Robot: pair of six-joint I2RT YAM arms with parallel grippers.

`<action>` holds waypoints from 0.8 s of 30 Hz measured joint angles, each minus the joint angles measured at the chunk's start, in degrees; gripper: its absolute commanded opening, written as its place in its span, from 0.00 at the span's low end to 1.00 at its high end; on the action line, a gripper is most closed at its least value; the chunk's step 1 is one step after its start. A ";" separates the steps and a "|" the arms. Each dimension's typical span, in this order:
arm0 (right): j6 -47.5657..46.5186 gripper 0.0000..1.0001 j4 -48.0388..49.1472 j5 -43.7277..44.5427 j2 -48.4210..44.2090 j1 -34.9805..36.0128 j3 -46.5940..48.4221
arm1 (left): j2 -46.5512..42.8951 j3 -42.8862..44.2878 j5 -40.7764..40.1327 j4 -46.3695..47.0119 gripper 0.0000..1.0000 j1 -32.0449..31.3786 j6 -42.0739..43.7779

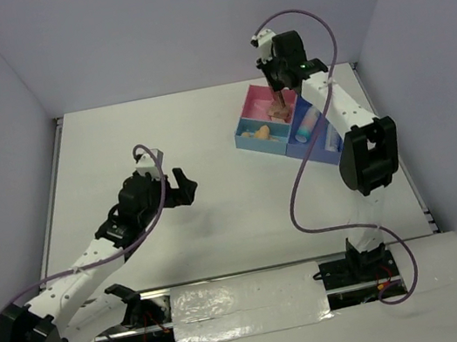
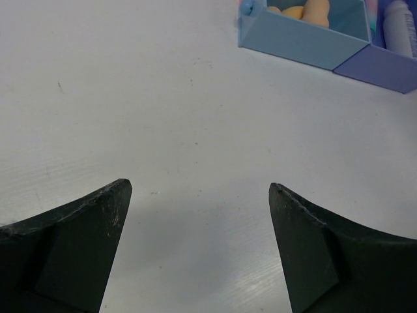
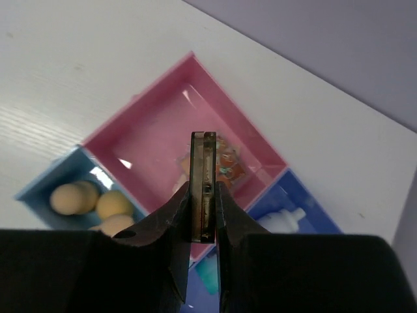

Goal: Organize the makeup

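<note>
Palette (image 3: 203, 156) clamped edge-on in right gripper (image 3: 203, 195) over far-right pink compartment (image 3: 150, 130), release pending; sponges (image 3: 98, 202), bottle (image 3: 285, 220) binned (left gripper (image 2: 200, 189) agape).

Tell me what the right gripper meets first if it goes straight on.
Likely the multicolour palette lying in the pink compartment, struck by the thin palette that the right gripper holds edge-on; depth is unclear.
</note>
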 measured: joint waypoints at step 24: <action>-10.49 0.99 2.36 5.29 0.22 4.02 -6.84 | -5.51 -1.31 -4.24 -8.31 0.34 2.60 -2.64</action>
